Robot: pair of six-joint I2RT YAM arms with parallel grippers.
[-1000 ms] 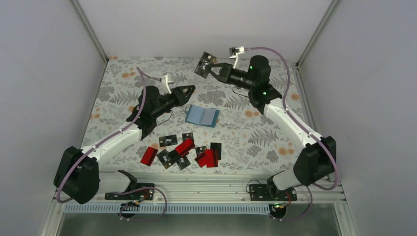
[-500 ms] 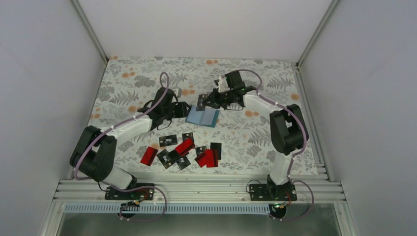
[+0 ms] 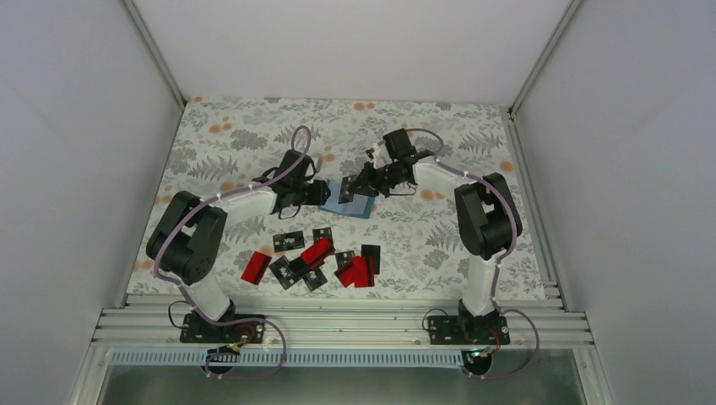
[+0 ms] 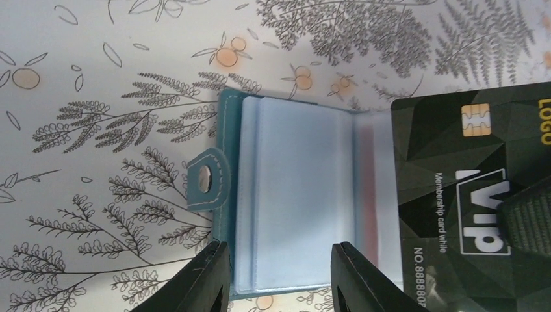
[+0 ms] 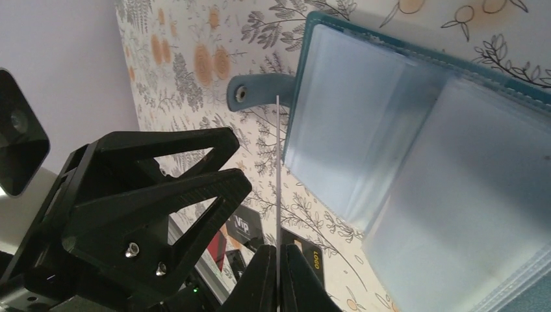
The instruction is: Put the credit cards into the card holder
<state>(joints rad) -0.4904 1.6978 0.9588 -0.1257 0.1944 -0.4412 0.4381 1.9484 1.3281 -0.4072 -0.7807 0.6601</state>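
Observation:
The teal card holder (image 3: 365,205) lies open on the floral cloth, its clear sleeves facing up (image 4: 299,195). My left gripper (image 3: 324,192) is open, its two black fingers (image 4: 208,279) above the holder's left edge. My right gripper (image 3: 358,186) is shut on a black credit card (image 4: 455,162), which hangs tilted over the holder's right half. That card shows edge-on in the right wrist view (image 5: 278,182), just left of the holder (image 5: 403,149). Several more red and black credit cards (image 3: 317,257) lie loose nearer the bases.
A red card (image 3: 255,267) lies at the left end of the loose pile and another (image 3: 359,272) at its right. A metal rail (image 3: 338,325) runs along the near edge. White walls close in the cloth (image 3: 236,143) on three sides.
The right gripper has carried the black card down from the back to the holder. The left gripper has moved down to the holder's left edge. Both arms now reach low over the cloth.

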